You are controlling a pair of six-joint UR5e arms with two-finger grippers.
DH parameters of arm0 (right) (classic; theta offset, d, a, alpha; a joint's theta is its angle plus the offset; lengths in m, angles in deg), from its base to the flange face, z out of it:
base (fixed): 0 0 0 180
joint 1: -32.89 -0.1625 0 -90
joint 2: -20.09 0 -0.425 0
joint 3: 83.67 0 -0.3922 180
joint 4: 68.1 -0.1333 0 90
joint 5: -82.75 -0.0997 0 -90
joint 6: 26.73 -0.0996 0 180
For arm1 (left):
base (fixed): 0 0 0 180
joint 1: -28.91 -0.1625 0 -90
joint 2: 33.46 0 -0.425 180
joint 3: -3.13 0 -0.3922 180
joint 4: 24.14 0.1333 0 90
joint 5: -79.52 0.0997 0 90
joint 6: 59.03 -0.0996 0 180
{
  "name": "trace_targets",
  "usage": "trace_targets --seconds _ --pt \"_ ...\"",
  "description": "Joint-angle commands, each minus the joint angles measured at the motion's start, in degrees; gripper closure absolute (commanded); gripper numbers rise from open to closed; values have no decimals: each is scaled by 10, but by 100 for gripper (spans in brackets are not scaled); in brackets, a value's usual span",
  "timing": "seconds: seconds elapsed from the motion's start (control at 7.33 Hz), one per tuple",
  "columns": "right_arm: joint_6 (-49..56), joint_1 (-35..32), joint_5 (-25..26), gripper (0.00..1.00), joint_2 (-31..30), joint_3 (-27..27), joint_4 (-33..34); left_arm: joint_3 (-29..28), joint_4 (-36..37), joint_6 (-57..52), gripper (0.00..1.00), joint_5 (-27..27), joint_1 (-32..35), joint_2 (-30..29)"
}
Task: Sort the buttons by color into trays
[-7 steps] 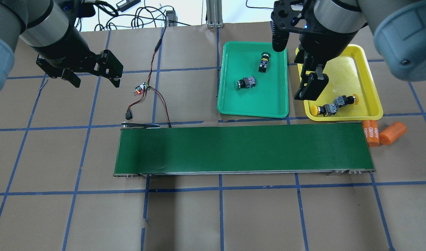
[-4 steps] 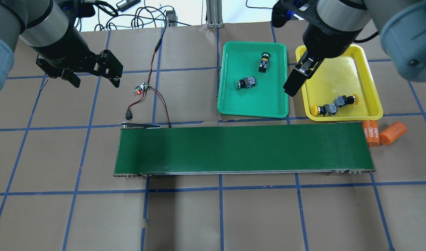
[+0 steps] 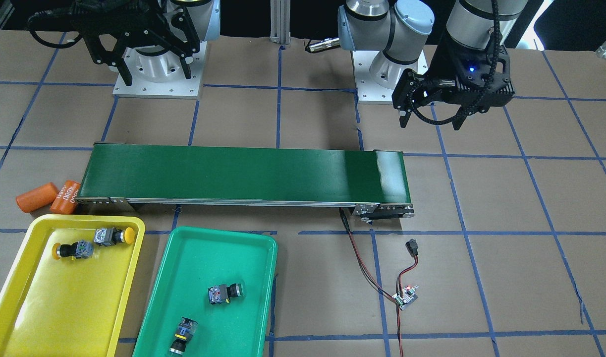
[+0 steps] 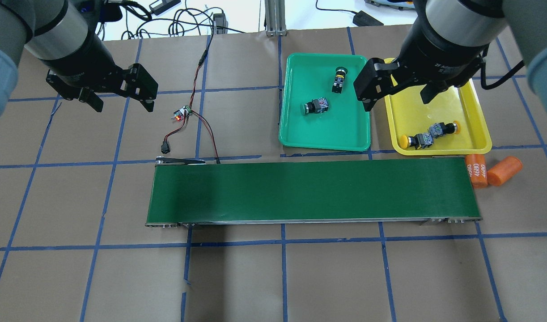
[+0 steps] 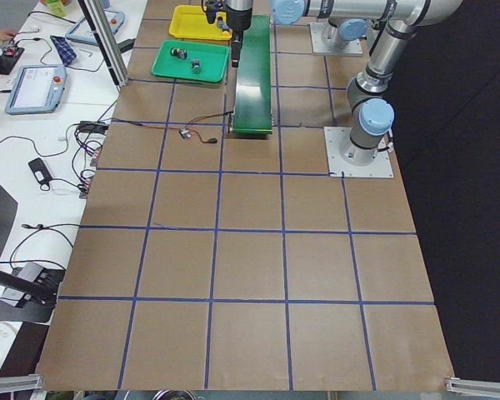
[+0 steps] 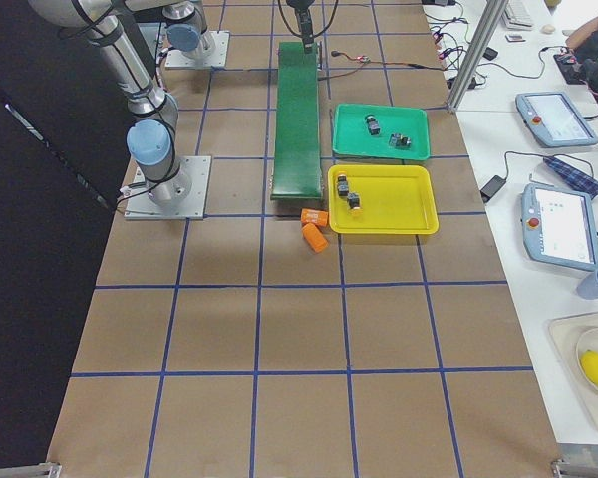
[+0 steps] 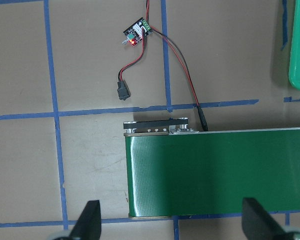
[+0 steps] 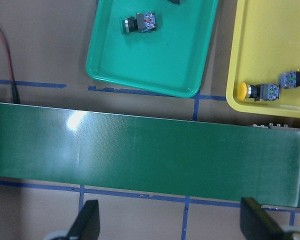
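1. Overhead: the right fingers [image 4: 366,91] are spread wide and hold nothing. The green buttons [image 4: 315,106] lie to their left in the green tray [image 4: 345,125]. The yellow buttons [image 4: 416,141] lie robotward in the yellow tray [image 4: 470,112].
2. Right wrist: the buttons sit beyond the conveyor belt [image 8: 140,155].
3. Left wrist: the left fingers [image 7: 90,220] are wide, empty and farther off. Sorting looks finished.

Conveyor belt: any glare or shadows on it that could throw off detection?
Right wrist view: a bright specular spot on the conveyor belt, toward its left end in the picture. Front-facing view: a pale sheen band across the belt's right end. Overhead view: the belt's left part is shaded darker, and the yellow tray has a glossy reflection on its floor.
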Motion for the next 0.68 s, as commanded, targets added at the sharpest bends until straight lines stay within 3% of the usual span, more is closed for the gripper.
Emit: trace_targets --seconds 0.0,0.55 --pt "-71 1 16 0 -1 4 -4 0 0 1 0 0 0 0" --pt "-71 1 26 0 -1 6 2 1 0 0 0 1 0 0"
